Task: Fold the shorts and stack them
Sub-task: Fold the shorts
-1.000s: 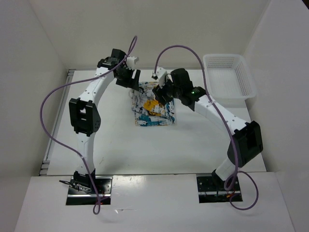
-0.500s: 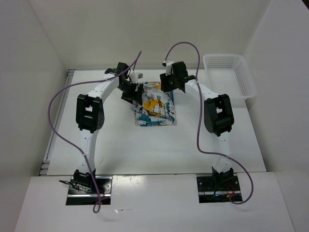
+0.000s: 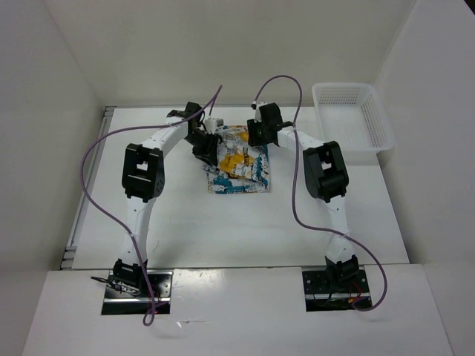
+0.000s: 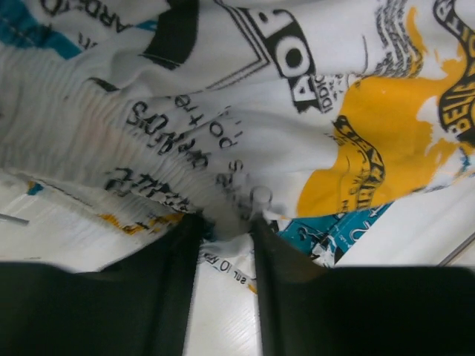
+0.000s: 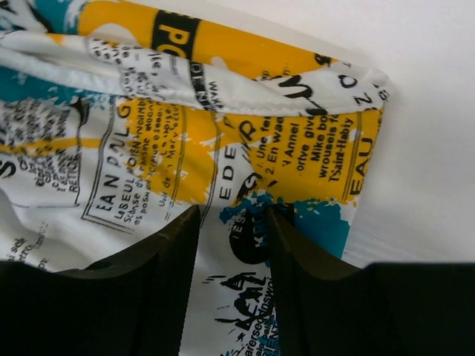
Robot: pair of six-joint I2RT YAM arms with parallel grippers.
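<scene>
Shorts (image 3: 239, 169) lie in a crumpled, roughly square heap on the white table (image 3: 223, 222), far of its middle and between the two arms. The cloth is white, printed with black lettering, teal patches and a yellow-orange blotch near the centre.

Both arms reach forward to the heap. The left pincer (image 3: 211, 147) sits about midway along the left edge of the cloth, the right pincer (image 3: 254, 139) at the far right corner, and both touch the fabric.

In the left wrist view, the left pincer (image 4: 223, 226) is narrow, its black fingers (image 4: 174, 256) closed on a gathered fold of the ribbed, lettered edge of the shorts (image 4: 245, 126). In the right wrist view, the right pincer (image 5: 231, 216) is likewise narrow, its fingers (image 5: 174, 248) closing on a strip of printed cloth between them, just near of a stitched hem on the shorts (image 5: 223, 141); bare table (image 5: 423, 89) shows to the right of that corner.

A white mesh basket (image 3: 353, 123) stands at the far right of the table, well apart from the shorts.
</scene>
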